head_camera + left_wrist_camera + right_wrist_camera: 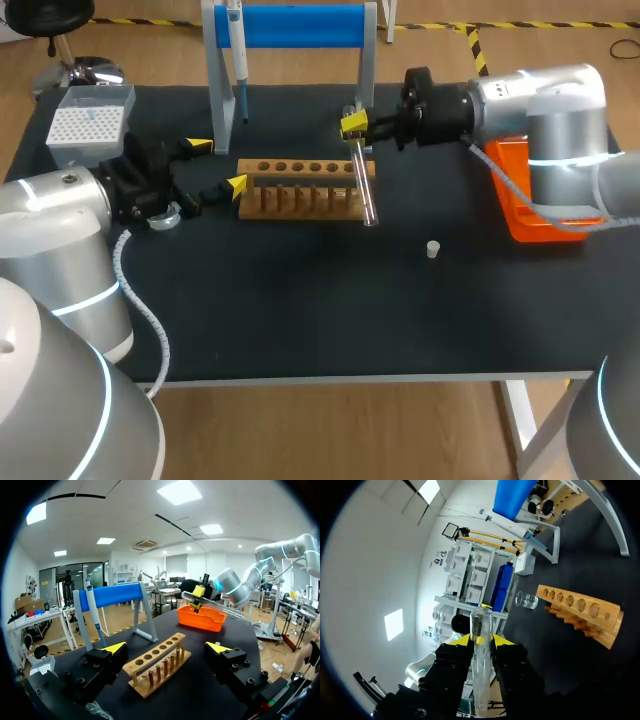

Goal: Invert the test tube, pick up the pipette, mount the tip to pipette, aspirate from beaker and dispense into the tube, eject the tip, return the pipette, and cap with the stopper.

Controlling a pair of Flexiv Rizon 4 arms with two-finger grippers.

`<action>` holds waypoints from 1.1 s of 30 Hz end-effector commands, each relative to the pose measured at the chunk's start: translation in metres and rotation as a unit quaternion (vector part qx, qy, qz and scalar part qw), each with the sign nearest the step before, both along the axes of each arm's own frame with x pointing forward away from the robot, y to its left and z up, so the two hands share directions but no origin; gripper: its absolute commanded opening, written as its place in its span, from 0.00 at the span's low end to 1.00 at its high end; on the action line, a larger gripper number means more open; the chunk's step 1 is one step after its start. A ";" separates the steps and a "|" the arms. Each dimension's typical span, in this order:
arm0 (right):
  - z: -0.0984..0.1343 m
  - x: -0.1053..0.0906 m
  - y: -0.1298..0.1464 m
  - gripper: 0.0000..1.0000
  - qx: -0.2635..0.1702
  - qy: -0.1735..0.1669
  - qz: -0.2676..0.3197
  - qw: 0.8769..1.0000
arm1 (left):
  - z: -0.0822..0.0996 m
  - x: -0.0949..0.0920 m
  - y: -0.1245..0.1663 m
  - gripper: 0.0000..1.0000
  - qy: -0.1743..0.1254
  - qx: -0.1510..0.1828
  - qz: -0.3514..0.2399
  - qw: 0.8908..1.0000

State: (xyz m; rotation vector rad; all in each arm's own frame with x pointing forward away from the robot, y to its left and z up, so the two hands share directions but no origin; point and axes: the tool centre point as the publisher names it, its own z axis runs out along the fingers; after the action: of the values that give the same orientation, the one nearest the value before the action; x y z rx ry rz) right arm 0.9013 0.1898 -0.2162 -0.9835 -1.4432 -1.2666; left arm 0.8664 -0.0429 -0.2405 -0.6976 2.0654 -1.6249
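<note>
Head view: right pincer (354,124) clamps the test tube (362,185), apparently above the rack (300,168); left pincer (217,165) gapes empty.

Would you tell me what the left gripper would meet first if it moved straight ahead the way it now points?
Most likely the right gripper or its test tube: they lie roughly ahead of the open left gripper, with nothing visible between them.

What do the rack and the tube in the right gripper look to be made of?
Rack: seemingly bare light wood, matte tan, with drilled holes and pegs. Test tube in the right gripper: transparent and glossy, glass or clear plastic; I cannot tell which.
</note>
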 end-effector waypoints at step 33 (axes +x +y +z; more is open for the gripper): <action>-0.003 -0.007 0.000 0.00 -0.002 0.119 0.007 0.993 | -0.001 0.000 -0.002 1.00 -0.001 0.000 0.002 1.000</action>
State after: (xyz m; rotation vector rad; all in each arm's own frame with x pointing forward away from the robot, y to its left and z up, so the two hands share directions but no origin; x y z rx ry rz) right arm 0.8932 0.1905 -0.2191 -1.0891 -1.2629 -1.0999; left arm 0.8664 -0.0427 -0.2404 -0.6976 2.0660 -1.6249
